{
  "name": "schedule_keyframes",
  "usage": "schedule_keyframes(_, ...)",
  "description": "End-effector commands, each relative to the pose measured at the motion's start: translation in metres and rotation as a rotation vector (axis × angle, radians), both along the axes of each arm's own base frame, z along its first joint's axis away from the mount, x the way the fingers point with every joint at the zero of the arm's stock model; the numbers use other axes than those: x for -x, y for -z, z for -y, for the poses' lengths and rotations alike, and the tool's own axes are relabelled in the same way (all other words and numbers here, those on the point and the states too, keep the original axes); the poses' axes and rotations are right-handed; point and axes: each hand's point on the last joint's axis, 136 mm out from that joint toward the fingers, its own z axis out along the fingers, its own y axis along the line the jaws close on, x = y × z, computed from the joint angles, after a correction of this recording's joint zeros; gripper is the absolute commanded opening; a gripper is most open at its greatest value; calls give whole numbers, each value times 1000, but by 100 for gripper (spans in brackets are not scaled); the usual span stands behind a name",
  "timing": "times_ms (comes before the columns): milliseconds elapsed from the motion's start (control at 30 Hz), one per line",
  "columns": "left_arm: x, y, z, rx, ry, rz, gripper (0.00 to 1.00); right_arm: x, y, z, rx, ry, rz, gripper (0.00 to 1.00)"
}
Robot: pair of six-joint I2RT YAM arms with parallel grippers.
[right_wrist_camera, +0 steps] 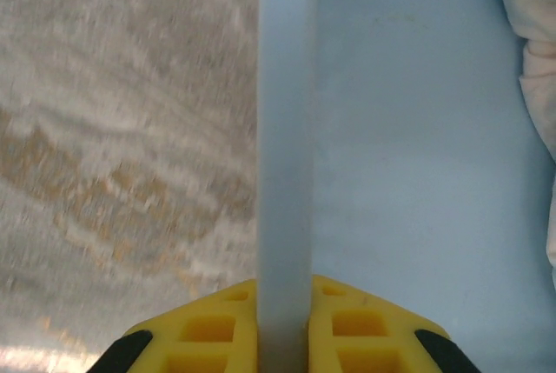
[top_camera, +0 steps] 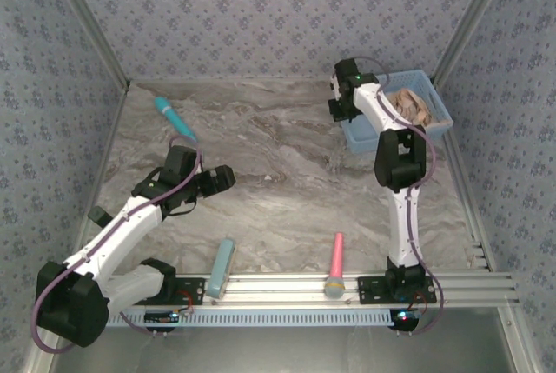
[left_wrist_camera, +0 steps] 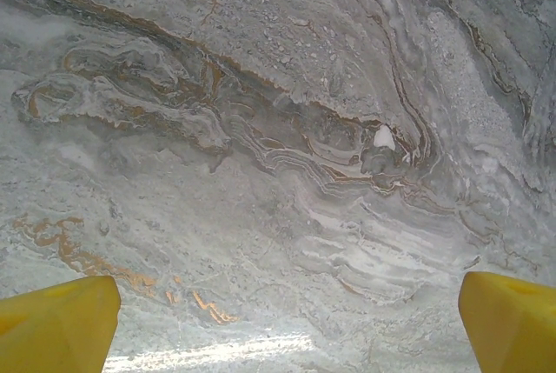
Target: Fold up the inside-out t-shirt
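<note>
The inside-out t-shirt (top_camera: pixel 413 105) lies bunched up, peach-tan, inside a blue basket (top_camera: pixel 365 140) at the back right of the table. In the right wrist view a pale fold of the t-shirt (right_wrist_camera: pixel 534 51) lies at the right edge, on the basket's blue floor. My right gripper (top_camera: pixel 340 112) is shut on the basket's left wall (right_wrist_camera: pixel 285 129), which runs up between the yellow fingers (right_wrist_camera: pixel 365 321); the right gripper (right_wrist_camera: pixel 285 290) has one finger inside and one outside. My left gripper (top_camera: pixel 221 177) hovers open over bare marble at the left, fingertips (left_wrist_camera: pixel 61 325) far apart around the left gripper's (left_wrist_camera: pixel 291 321) empty gap.
A teal tool (top_camera: pixel 174 116) lies at the back left. A light blue bar (top_camera: pixel 221 267) and a pink-and-yellow tool (top_camera: pixel 335 264) rest by the front rail. Patterned walls close in the table on three sides.
</note>
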Motion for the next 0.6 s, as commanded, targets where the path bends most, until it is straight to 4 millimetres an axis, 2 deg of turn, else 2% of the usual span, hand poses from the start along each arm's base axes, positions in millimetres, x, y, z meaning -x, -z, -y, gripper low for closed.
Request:
schedule_keyframes(0, -2, 6, 1, 22, -25, -22, 100, -25, -12, 16, 27, -29, 37, 12)
schedule_keyframes(167, -6, 11, 6, 42, -31, -41, 100, -52, -28, 36, -19, 108, 115, 27)
schedule_keyframes(267, -9, 12, 12, 60, -18, -53, 100, -52, -45, 43, -47, 184, 149, 48)
schedule_keyframes(400, -9, 11, 14, 57, 0, -57, 100, -44, -68, 57, -119, 231, 180, 54)
schedule_keyframes(500, -7, 8, 12, 48, 6, -47, 100, -35, -80, 81, -107, 269, 205, 64)
schedule_keyframes(567, -5, 5, 10, 43, 10, -36, 100, -28, -84, 119, -36, 355, 219, 76)
